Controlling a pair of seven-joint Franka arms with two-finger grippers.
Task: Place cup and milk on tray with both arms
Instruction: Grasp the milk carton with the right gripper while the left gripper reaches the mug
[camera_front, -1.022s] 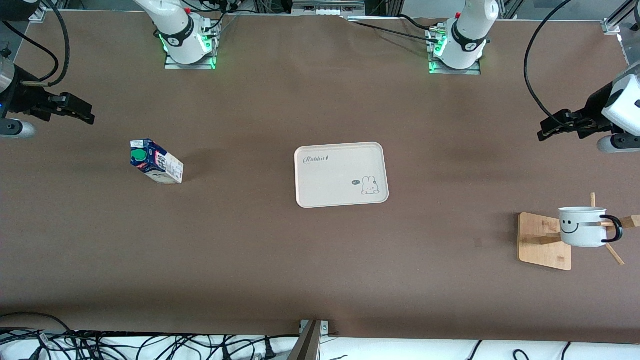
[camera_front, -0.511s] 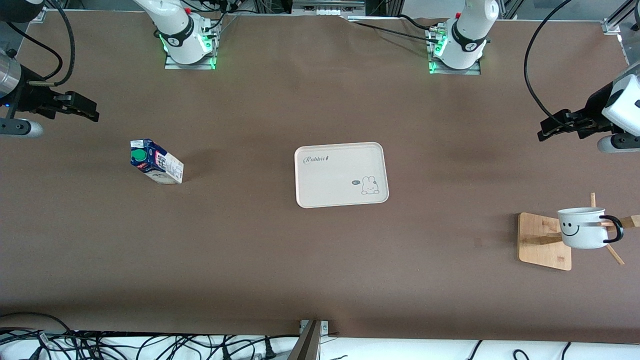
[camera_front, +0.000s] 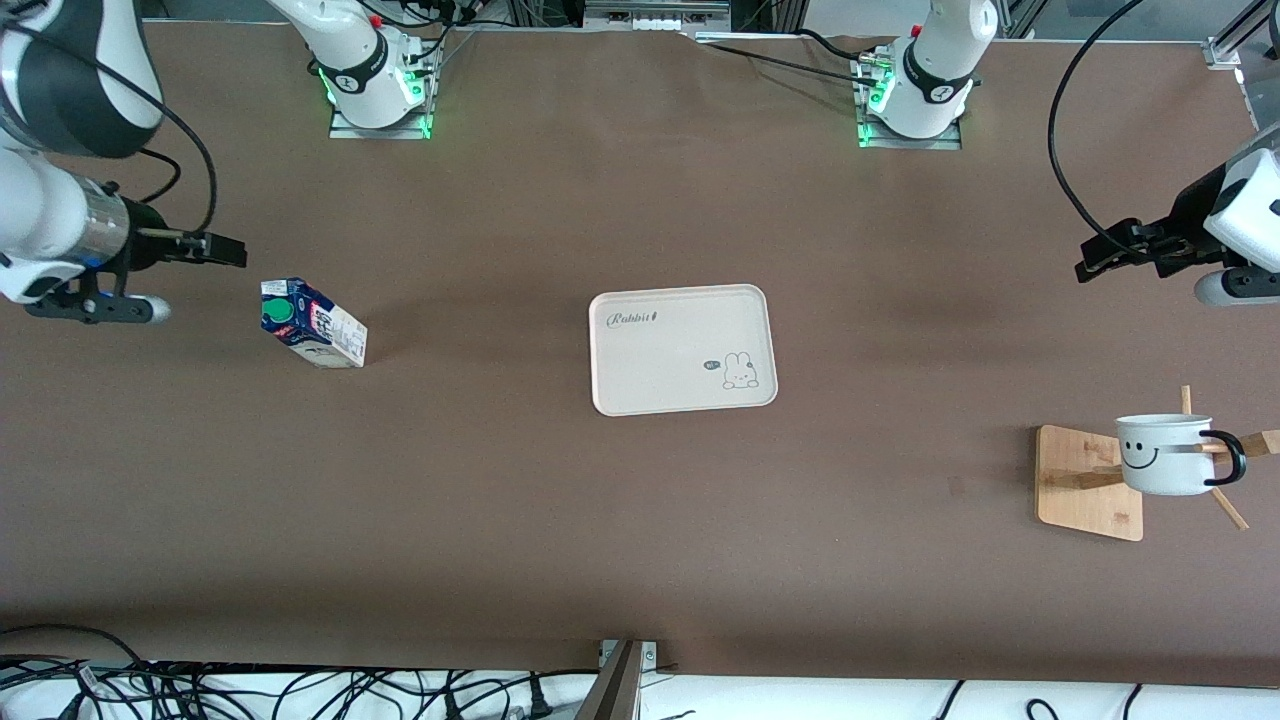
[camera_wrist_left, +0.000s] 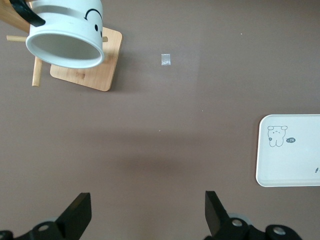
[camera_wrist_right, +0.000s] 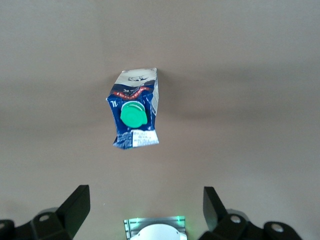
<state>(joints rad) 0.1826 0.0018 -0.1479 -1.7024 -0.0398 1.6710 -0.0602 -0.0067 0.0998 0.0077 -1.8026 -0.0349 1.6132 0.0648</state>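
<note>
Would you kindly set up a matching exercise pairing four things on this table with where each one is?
Things:
1. milk carton
2. smiley mug
3. Rabbit tray
4. right tool

Places:
A. hung on the wooden rack
B. mid-table, bare
C. open, beside the carton
D. standing toward the right arm's end

Pairs: 1-D, 2-A, 3-B, 4-C

One milk carton (camera_front: 312, 324), one cream tray (camera_front: 683, 349) and one white cup (camera_front: 1165, 454) make up the loose things on the surface (camera_front: 640, 520), and one tan wooden rack (camera_front: 1090, 482) carries the cup. Two robot arms are there, each with a single black two-finger tool: the left tool (camera_front: 1100, 258) and the right tool (camera_front: 228, 250). The rack seems to have about four thin pegs, though the cup hides part of it, so that number is unsure.
</note>
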